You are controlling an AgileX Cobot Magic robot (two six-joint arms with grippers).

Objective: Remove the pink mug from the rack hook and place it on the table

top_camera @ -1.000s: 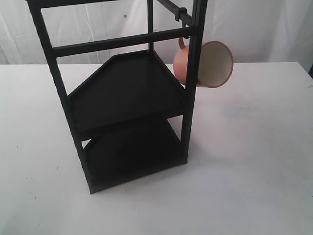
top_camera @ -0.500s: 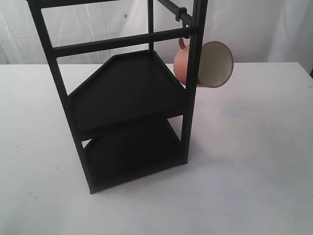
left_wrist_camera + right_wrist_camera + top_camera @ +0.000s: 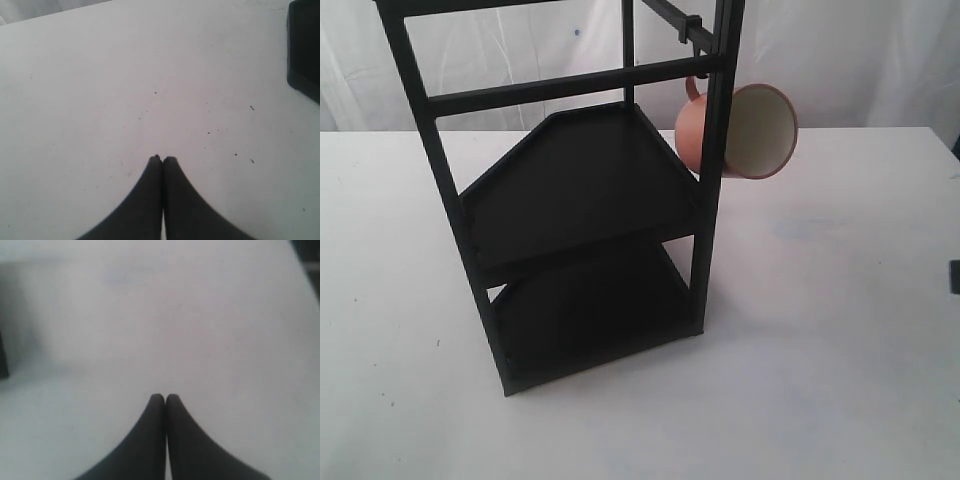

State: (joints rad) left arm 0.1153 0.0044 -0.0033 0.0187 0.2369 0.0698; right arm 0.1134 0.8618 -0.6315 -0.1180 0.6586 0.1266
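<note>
Both wrist views show me bare worktop [image 3: 840, 340] and no mug. My left gripper [image 3: 162, 159] is clenched, tips pressed together with nothing between them. My right gripper [image 3: 165, 396] is the same, clamped on nothing.

The pink mug [image 3: 762, 130] hangs by its handle from the rack hook [image 3: 698, 74], high on the right-hand post of the rack [image 3: 580, 185] and well clear of the worktop. It lies on its side, with its long axis roughly level and the cream mouth facing outward, away from the shelves.

I judge the mug to be well above and ahead of my right gripper, on that arm's side of the rack. For my left gripper it sits beyond the frame. So the right arm is the nearer one. It would have to rise and unclench before closing on the mug.
</note>
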